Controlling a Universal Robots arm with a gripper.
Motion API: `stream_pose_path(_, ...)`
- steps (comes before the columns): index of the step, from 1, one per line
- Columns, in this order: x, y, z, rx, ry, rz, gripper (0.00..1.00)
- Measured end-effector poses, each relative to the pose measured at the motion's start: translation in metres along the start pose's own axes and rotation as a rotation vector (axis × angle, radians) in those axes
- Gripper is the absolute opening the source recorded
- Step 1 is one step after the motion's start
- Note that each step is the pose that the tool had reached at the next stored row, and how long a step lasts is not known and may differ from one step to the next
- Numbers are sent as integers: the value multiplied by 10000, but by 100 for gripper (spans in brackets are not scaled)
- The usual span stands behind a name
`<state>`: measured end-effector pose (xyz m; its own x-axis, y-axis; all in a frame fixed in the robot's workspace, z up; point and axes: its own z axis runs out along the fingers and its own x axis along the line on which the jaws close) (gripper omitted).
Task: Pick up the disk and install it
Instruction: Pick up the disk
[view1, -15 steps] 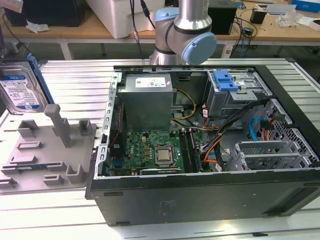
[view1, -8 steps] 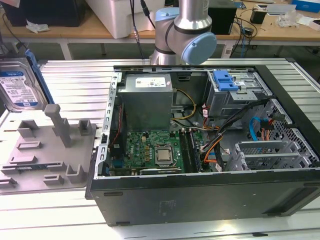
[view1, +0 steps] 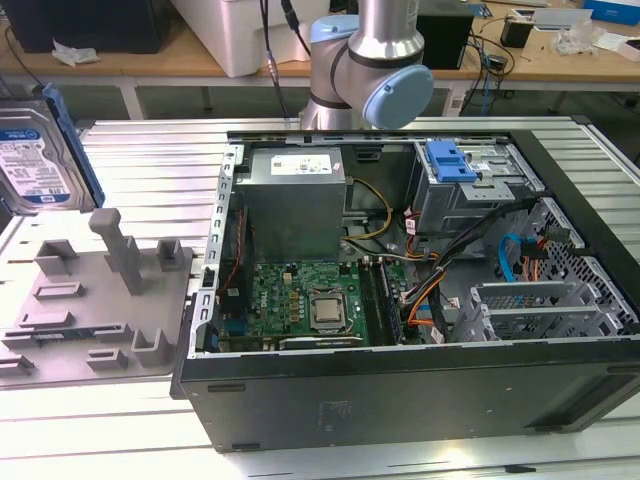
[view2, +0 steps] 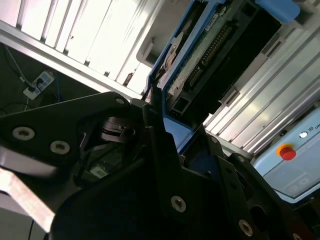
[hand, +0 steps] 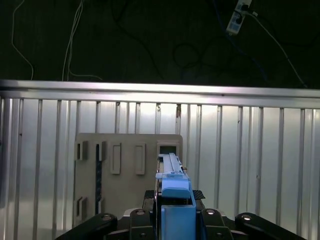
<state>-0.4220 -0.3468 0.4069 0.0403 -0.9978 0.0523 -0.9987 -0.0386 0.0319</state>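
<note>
The disk (view1: 35, 150) hangs in the air at the exterior view's left edge, tilted upright, showing its white-and-blue label and blue bracket. In the first wrist view the disk (hand: 172, 192) appears edge-on, clamped between the black fingers of my gripper (hand: 175, 220). The second wrist view looks at the disk (view2: 215, 55) from its circuit-board side, with my gripper (view2: 162, 125) shut on its blue-framed end. Below it lies the grey holder plate (view1: 95, 300), also seen beneath the disk in the first wrist view as the holder plate (hand: 125, 170).
An open computer case (view1: 420, 250) lies on the ribbed aluminium table (view1: 140, 160), with a grey power supply box (view1: 295, 195), a motherboard (view1: 310, 300), loose cables and a drive cage with a blue latch (view1: 450, 165). The arm's base (view1: 365, 70) stands behind the case.
</note>
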Motion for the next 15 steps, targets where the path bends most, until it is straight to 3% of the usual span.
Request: stream_pose_path(15,6,11,-344,2,20,-45,37)
